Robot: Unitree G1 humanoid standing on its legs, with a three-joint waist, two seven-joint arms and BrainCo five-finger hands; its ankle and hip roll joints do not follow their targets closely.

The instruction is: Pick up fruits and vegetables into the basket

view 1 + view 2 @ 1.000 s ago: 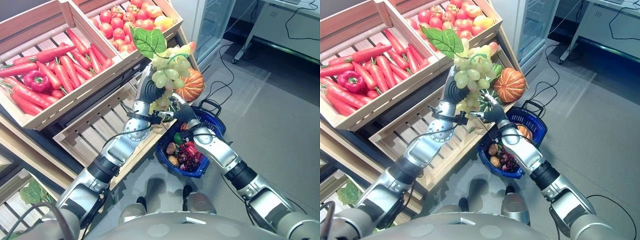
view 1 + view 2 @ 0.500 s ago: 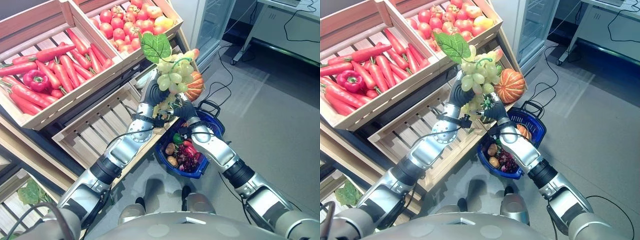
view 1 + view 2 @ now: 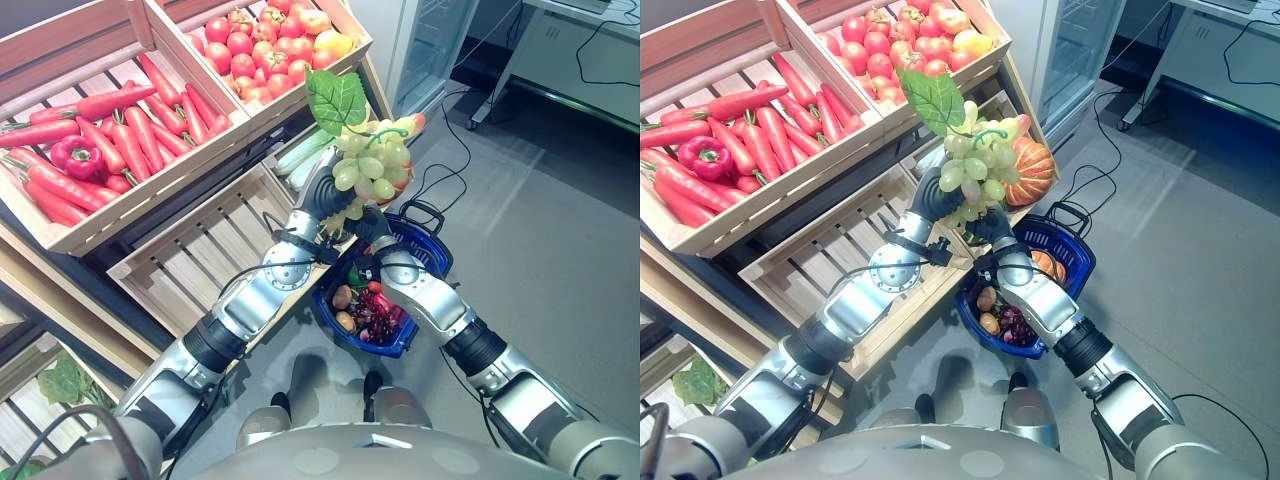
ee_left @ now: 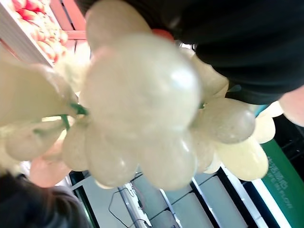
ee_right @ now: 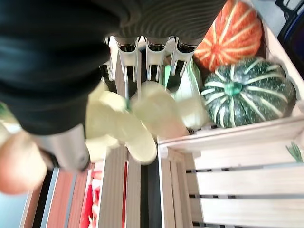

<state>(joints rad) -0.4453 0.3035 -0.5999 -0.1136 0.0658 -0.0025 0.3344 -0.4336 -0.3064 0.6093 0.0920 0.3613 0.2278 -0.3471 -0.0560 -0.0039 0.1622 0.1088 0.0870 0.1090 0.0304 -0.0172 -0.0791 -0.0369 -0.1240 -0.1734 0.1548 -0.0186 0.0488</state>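
One bunch of pale green plastic grapes [image 3: 978,165] with a single green leaf is held up above the blue plastic basket [image 3: 1060,248], gripped from below by the left hand [image 3: 936,197]. The right hand [image 3: 990,226] sits just beside it (fingers straight, touching the lower grapes). Two pumpkins are seen behind, one orange [image 5: 233,32], one dark green [image 5: 247,97], in a pale wooden crate [image 5: 228,142].

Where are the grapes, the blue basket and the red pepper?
green grapes [image 3: 975,165], right eye view, middle of the bunch
blue basket [image 3: 1072,258], right eye view, far rim
red pepper [image 3: 75,157], left eye view, its shiny body
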